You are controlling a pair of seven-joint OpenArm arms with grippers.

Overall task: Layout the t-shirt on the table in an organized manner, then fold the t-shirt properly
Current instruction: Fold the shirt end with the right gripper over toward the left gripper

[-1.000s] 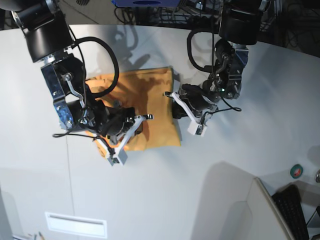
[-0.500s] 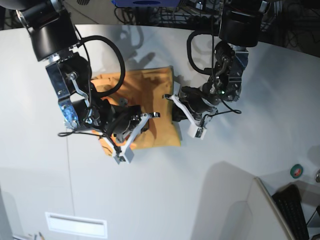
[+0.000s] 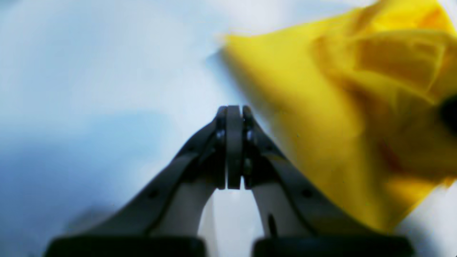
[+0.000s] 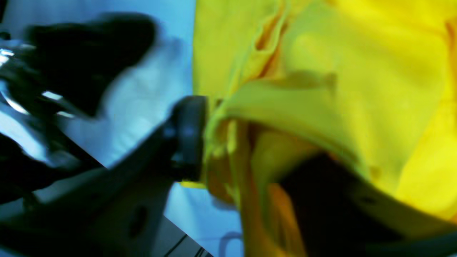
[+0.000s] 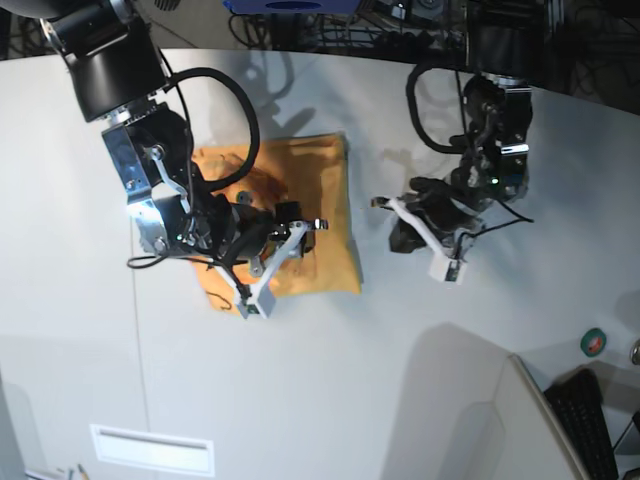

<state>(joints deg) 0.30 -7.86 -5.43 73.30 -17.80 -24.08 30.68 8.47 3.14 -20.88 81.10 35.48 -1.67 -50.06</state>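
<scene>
T-shirt (image 5: 300,205) lies folded, soft and floppy, on my tabletop (image 5: 400,380). Right tool (image 5: 278,262) spread over its fold; left tool (image 5: 420,222) pressed together, empty. I'd pinch a hem corner.

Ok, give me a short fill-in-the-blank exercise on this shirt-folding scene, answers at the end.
1. The left gripper has its jaws ____.
2. The t-shirt is coloured ____.
3. In the base view, the left gripper lies off the shirt, over the bare ____.
4. Cloth lies between the jaws of the ____ gripper.

Answers: shut; orange-yellow; table; right
</scene>
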